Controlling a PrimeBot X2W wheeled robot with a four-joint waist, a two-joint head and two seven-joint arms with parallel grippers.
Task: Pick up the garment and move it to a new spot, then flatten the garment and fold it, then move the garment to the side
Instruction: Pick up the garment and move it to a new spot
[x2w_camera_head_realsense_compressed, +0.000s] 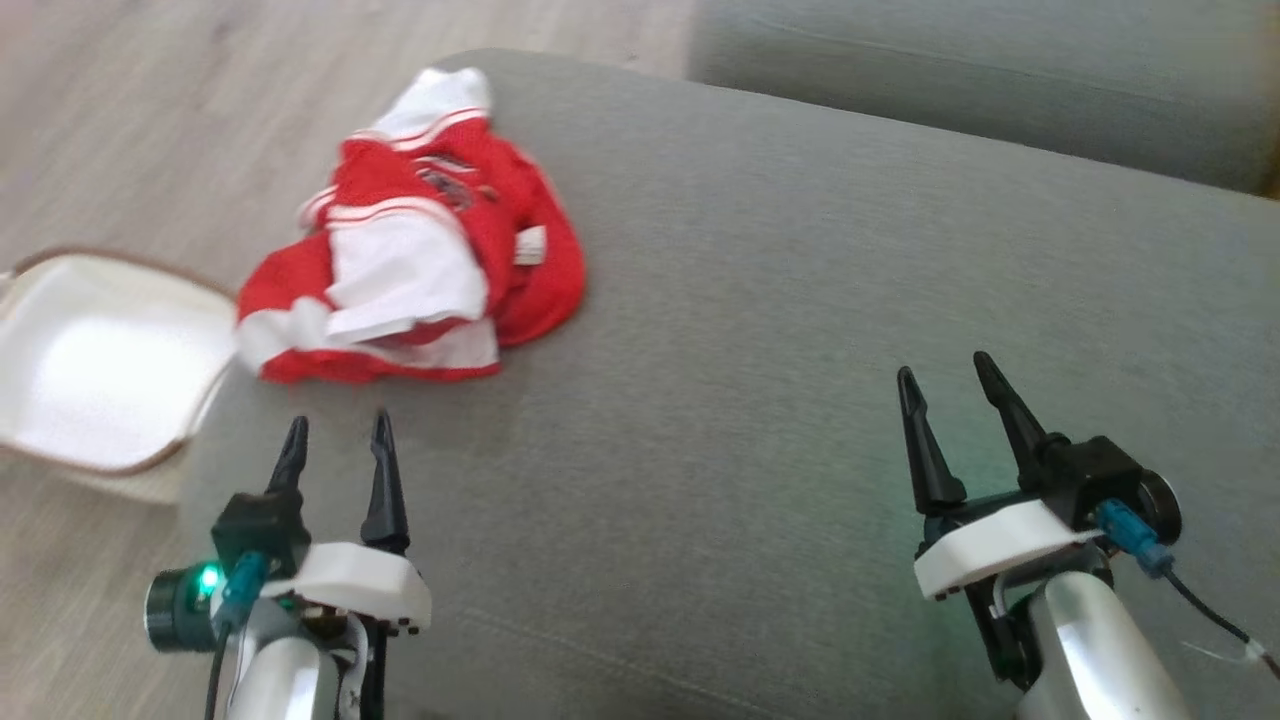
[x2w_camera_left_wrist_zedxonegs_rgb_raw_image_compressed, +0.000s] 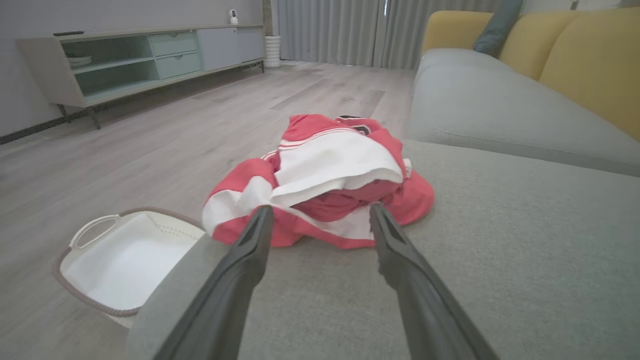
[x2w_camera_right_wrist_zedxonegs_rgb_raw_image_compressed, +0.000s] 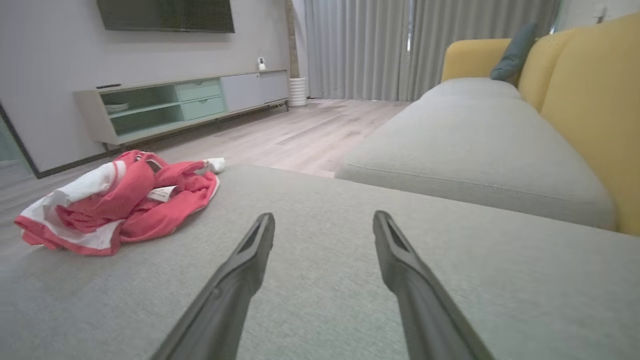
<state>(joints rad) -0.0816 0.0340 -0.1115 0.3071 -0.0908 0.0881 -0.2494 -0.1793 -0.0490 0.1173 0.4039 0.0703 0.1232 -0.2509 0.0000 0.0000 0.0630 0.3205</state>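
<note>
Head view: garment (x2w_camera_head_realsense_compressed: 410, 270) crumpled on grey cushion (x2w_camera_head_realsense_compressed: 750, 300), both grippers spread wide and empty.
A white basket (x2w_camera_head_realsense_compressed: 100, 370) sits on the floor at nine o'clock. The left gripper (x2w_camera_head_realsense_compressed: 339, 418) hovers at seven, just short of the red-and-white garment bunched at the cushion's eleven o'clock edge. The right gripper (x2w_camera_head_realsense_compressed: 943, 364) hovers at four, well apart.

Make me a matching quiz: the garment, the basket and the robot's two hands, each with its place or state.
1. red and white garment
2. white basket
3. left hand
4. right hand

A. on the floor beside the grey seat
B. open over bare seat, far from the garment
C. crumpled at the seat's edge
D. open, pointing at the garment

Pairs: 1-C, 2-A, 3-D, 4-B
</note>
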